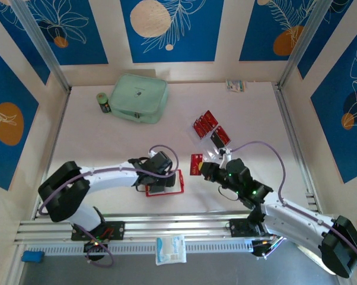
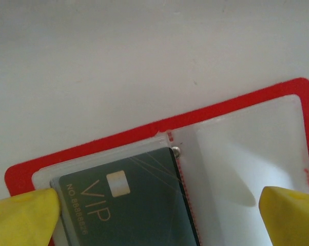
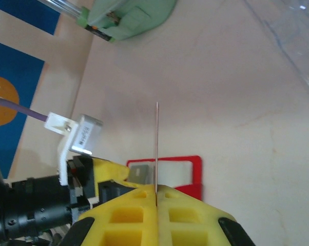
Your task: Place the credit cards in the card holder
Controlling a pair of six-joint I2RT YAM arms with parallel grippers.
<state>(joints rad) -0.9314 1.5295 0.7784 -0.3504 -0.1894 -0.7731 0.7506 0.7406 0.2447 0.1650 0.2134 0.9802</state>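
So the right gripper (image 3: 157, 190) is pinched shut on one thin red credit card (image 3: 157, 146), edge-on. The open square red leather card holder (image 3: 195, 177) lies flat left of it, long side left-right. The left gripper (image 2: 154, 220) hangs spread wide over the holder, gripping nothing, kinda crowding the pocket where a dark green VIP card (image 2: 129, 205) sits. Farther back: more red cards (image 1: 207, 126), then a mint-green zip case (image 1: 138, 98).

Twin white-and-black arms, yellow-fingered

Left arm (image 1: 113, 173) and right arm (image 1: 297, 217): white shells between bulky black joints, each trailing a purple cable (image 1: 257, 142). Left gripper (image 2: 157, 215) has smooth yellow fingers (image 2: 21, 218); right gripper (image 3: 157, 192) has yellow fingers (image 3: 129, 218) with square pockets. A green light (image 1: 250, 191) glows at four o'clock in the top view.
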